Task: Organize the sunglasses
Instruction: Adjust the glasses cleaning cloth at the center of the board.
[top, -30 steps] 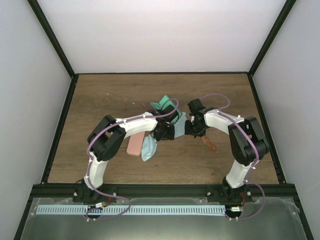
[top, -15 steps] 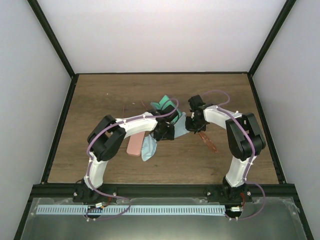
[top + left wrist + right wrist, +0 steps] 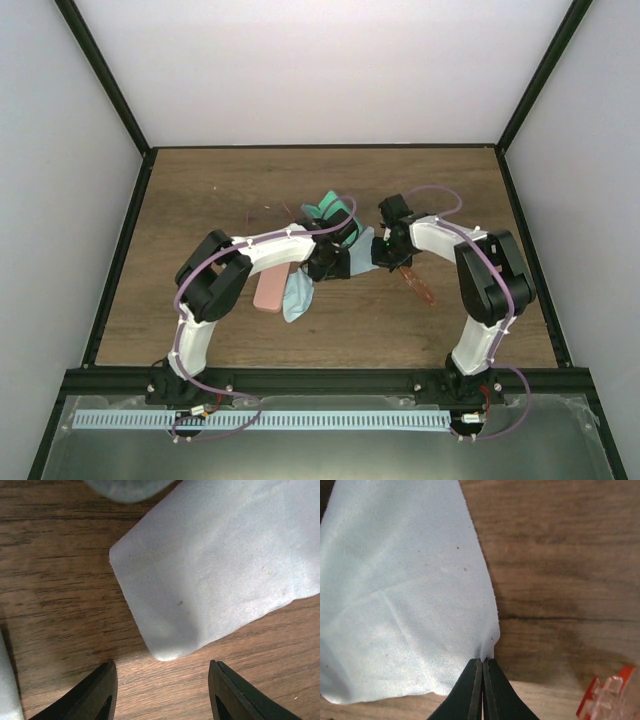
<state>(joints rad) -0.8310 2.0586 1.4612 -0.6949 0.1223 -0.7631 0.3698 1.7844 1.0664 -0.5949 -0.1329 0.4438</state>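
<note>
There's the brown wooden tabletop (image 3: 60, 580), streaky grain, dull satin finish. Over it the light blue cloth (image 3: 395, 605): matt, finely napped, softly creased, a few dark specks. The right gripper (image 3: 483, 667) shows black fingers (image 3: 462, 697), smooth plastic with a faint sheen. At the corner, orange-red translucent sunglasses (image 3: 610, 697), glossy plastic. From above, white arm shells (image 3: 270, 245), smooth and matt.

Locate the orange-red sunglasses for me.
In the top view, the orange-red sunglasses lie on the table right of centre, just near-right of the right gripper and the blue cloth it pinches.

White arms (image 3: 268, 249), black joints (image 3: 216, 281), purple cables (image 3: 441, 193).
</note>
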